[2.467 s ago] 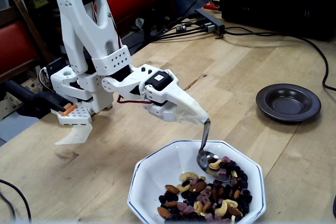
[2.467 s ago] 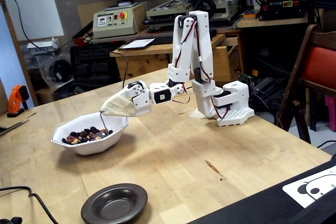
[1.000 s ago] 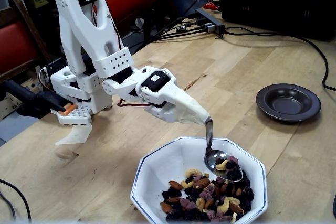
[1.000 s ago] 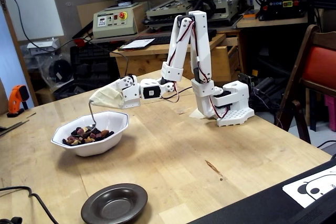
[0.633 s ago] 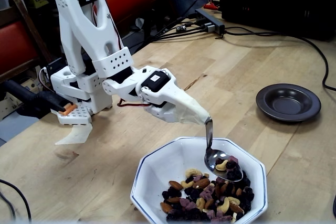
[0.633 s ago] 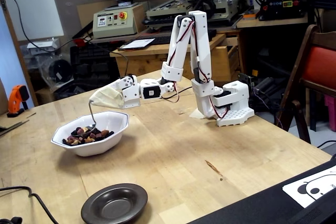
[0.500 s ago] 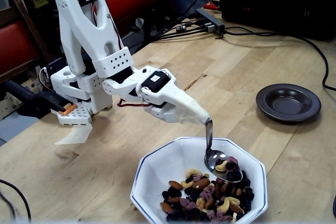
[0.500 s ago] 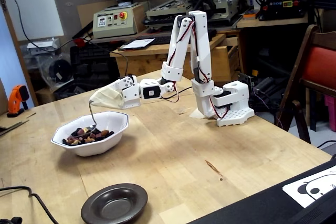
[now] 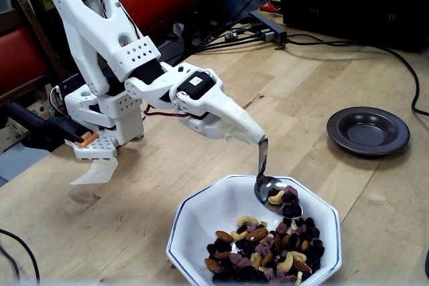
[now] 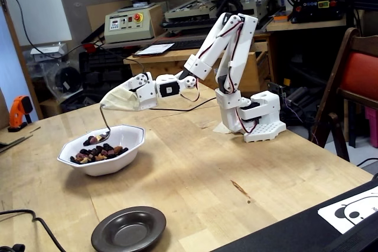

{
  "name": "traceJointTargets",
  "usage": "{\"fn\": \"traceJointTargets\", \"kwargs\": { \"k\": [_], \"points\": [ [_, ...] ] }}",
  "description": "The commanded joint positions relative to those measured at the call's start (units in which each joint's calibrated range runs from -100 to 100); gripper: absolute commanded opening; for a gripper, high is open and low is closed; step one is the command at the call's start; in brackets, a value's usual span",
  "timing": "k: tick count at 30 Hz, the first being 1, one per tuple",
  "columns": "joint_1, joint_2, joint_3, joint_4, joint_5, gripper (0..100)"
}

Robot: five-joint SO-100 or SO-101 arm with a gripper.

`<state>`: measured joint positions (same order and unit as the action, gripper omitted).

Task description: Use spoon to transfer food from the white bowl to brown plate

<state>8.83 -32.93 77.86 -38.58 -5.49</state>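
Silver metal, the spoon (image 9: 267, 182) hangs just above the white bowl (image 9: 194, 222), loaded with some food (image 9: 285, 199). The claw (image 9: 258, 140) is closed on its handle. The brown plate (image 9: 368, 130) sits empty on the bench (image 9: 315, 72), well apart to the right.

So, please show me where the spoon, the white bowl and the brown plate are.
spoon (image 9: 277, 194): a fixed view, on its loaded oval bowl.
white bowl (image 9: 204, 216): a fixed view, on its bare inner wall.
brown plate (image 10: 129, 230): a fixed view, on its empty centre.
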Motion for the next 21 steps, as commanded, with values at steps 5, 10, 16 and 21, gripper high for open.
{"fn": "traceJointTargets", "kwargs": {
  "k": [5, 10, 16, 21],
  "points": [
    [0.0, -13.2, -3.3, 10.5, 0.2, 3],
    [-0.1, -22.3, -2.9, 15.5, 0.2, 3],
    [-0.2, -31.0, -2.7, 22.3, 2.1, 3],
    [-0.3, -33.8, -2.7, 26.5, 5.1, 3]
  ]
}}
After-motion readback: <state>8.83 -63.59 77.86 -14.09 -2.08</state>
